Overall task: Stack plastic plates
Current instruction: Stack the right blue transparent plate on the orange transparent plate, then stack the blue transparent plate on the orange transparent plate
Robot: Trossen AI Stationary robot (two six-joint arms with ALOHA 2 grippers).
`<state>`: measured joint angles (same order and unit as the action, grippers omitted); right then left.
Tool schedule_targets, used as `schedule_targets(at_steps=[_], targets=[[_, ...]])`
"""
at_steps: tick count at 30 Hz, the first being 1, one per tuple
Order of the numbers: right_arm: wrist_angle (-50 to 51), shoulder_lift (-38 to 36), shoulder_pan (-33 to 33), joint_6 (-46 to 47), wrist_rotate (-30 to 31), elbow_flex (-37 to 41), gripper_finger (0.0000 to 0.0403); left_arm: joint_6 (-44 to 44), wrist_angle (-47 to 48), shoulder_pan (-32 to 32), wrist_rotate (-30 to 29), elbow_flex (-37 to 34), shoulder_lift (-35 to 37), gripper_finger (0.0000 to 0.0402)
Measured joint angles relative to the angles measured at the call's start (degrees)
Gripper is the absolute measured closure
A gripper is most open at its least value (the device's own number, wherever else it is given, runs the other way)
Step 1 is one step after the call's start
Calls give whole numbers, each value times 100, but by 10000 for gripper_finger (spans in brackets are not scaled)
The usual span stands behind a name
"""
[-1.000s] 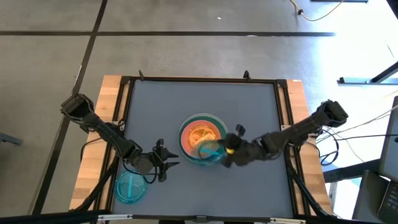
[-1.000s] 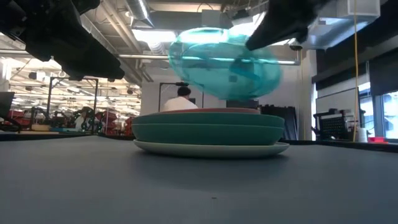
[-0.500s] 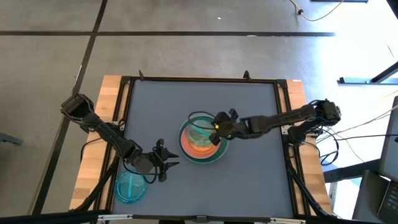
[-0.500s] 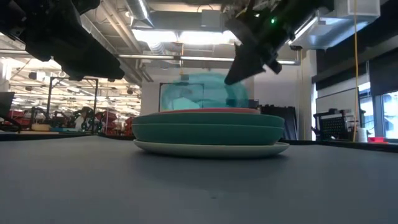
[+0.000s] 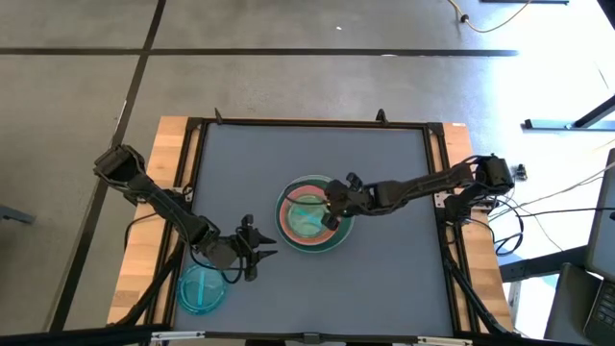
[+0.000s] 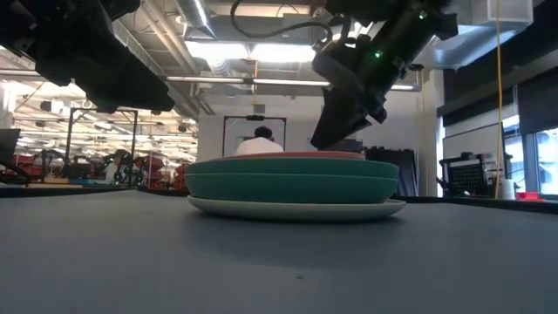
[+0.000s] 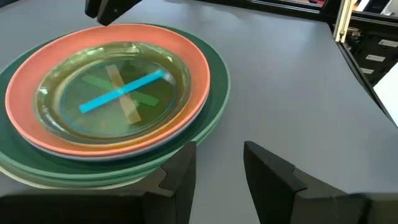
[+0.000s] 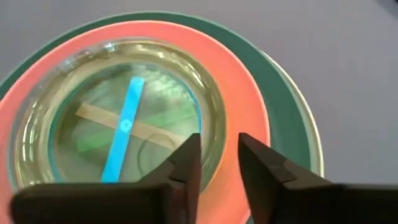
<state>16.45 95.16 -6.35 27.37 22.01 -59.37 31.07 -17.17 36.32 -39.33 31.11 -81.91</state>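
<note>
A stack of plates [image 5: 312,219] stands at the table's middle. A cream plate [image 6: 296,208] is at the bottom, with a large green one [image 8: 283,99] and a pink one [image 8: 245,93] above it. On top lies a small translucent plate with a cyan stripe [image 8: 124,124]. My right gripper [image 8: 219,155] is open and low over the stack's right side [image 5: 333,200]. Its fingers stand on either side of the top plate's rim. My left gripper [image 7: 217,165] is open and waits left of and nearer than the stack [image 5: 252,248]. Another cyan plate [image 5: 202,288] lies flat at the near left. My right gripper comes slanting down from the table's right. One finger is inside and one outside the rim [image 8: 210,127] of the small striped plate, with a gap between them. I cannot tell whether either finger touches the rim. The plate lies flat in the stack.
The grey mat [image 5: 384,163] is bare around the stack. A black frame [image 5: 307,123] borders it, with wooden table edges [image 5: 168,154] outside. In the low view a person [image 6: 258,142] shows in the room behind the stack.
My right gripper has carried the cyan striped plate from the stack's near right side toward the far left, over the stack, and down. The plate was tilted in the air and now lies flat on top of the stack.
</note>
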Motion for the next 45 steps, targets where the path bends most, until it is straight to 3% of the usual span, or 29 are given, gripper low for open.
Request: schedule_targets(at_steps=[6,14,17,22,26,30,39,45], targets=[[410,-348,-163,-225,107,-199,255,-101,63,-1,136,0,0,275],[436,-511,-1546,-670,1153,-197,247,-219,697,0,1990,0,193,275],[401,-430,-2074,-673,1495,-193,246,-308,1036,-12,2321,24,337,275],[250,-194,-2824,-635,1817,-183,246,-276,2670,-147,2459,677,622,275],[-8,39,-3235,-634,1980,-122,246,101,4510,-223,2634,1452,703,275],[-55,241,-3456,-547,2006,-122,246,972,5590,-185,3357,1770,700,275],[-40,518,-3488,-362,2007,-120,246,2924,6477,381,3794,1267,697,275],[-46,518,-3488,-362,2095,-120,246,3033,6435,544,4086,821,693,275]])
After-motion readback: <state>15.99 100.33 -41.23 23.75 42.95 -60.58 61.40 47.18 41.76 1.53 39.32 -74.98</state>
